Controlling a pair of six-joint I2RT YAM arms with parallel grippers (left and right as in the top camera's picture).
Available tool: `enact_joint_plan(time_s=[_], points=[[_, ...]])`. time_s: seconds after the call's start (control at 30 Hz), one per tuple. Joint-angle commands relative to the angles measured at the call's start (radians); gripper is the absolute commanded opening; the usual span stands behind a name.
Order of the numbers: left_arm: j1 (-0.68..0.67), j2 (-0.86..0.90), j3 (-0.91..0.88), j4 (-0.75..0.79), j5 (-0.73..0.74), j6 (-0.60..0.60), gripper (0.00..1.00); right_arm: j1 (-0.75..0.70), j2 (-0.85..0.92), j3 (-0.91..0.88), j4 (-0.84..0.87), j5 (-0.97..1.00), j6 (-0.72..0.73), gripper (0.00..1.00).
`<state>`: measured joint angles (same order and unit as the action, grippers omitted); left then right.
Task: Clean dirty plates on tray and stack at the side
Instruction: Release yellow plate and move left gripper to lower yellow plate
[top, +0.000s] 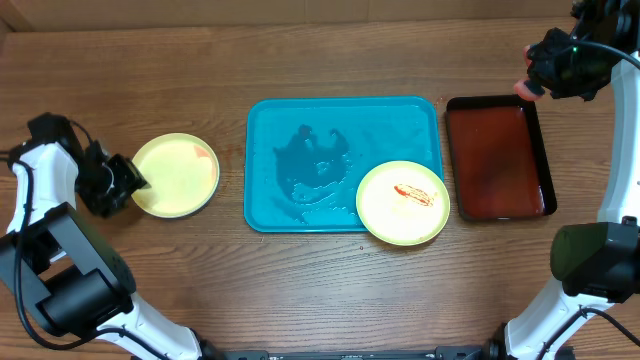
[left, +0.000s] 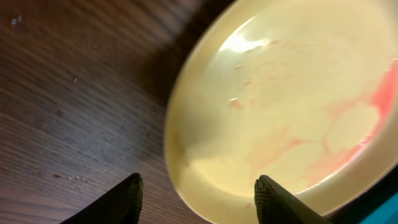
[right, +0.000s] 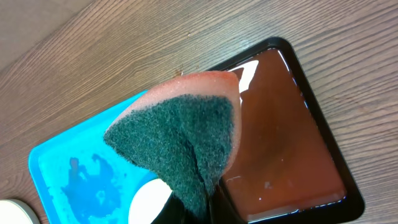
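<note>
A yellow-green plate with a faint pink smear lies on the table left of the turquoise tray; it fills the left wrist view. My left gripper is open at that plate's left rim, one finger over the table, one over the plate. A second yellow-green plate with red sauce sits on the tray's front right corner. My right gripper is raised at the far right, shut on a pink sponge with a green scouring face. The blue-white plate does not show.
A dark red, black-rimmed tray holding liquid stands right of the turquoise tray, below my right gripper; it shows in the right wrist view. The turquoise tray carries a puddle of water.
</note>
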<state>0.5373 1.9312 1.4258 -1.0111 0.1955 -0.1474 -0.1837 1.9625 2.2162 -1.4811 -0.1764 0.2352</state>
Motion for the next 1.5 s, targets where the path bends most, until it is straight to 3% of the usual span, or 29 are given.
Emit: enact_joint_plan(time_s=[0.0,0.33,0.77,0.97,1.23,1.47], points=[[-0.048,-0.079,0.080,-0.024,0.023,0.053,0.62,-0.008,-0.041,0.009,0.005,-0.004,-0.001,0.04],[-0.265,-0.253,0.115,-0.026,0.023,0.058,0.68,-0.008,-0.041,0.009,0.005,-0.003,-0.001,0.04],[-0.516,-0.257,0.115,-0.008,0.015,0.027,0.68,-0.008,-0.041,0.009,0.000,-0.003,-0.004,0.04],[-0.668,-0.256,0.115,0.038,0.011,-0.047,0.71,-0.008,-0.041,0.009,-0.003,-0.003,-0.004,0.04],[-0.859,-0.211,0.116,0.122,0.014,-0.147,0.73,-0.008,-0.041,0.009,-0.003,-0.003,-0.004,0.04],[-0.993,-0.051,0.152,0.160,0.087,-0.212,0.75,-0.008,-0.041,0.008,-0.010,-0.003,-0.008,0.04]])
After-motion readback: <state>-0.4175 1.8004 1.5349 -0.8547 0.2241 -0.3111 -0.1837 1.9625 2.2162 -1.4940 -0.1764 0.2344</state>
